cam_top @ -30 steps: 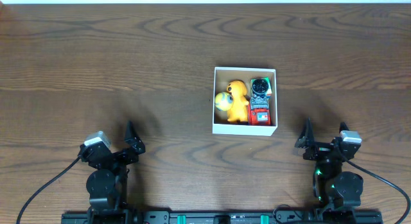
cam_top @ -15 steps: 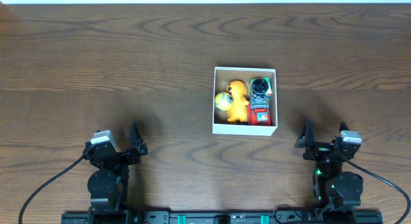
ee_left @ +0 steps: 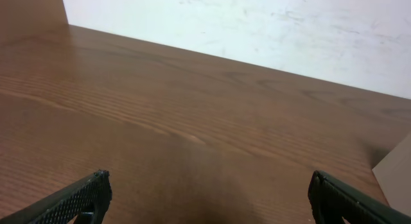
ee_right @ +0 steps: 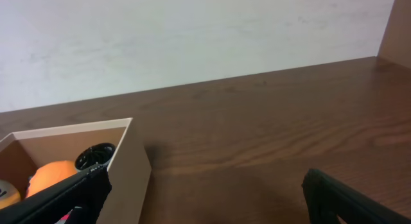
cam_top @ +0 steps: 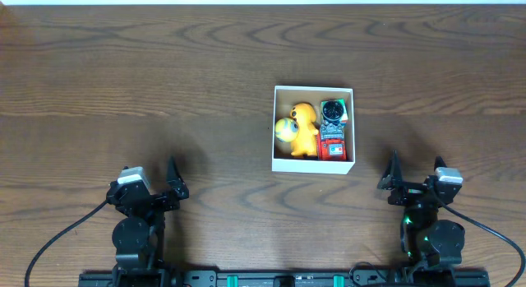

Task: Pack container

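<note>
Overhead, the container sits on the table right of centre, open side up, square, its walls parallel to the table edges. It lies ahead-left of the right gripper and well apart from the left gripper. Both grippers' jaws stand wide apart.

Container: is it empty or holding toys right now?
Holding toys. The container has a yellow figure, a small ball and a red-and-black toy inside, covering most of its floor.
</note>
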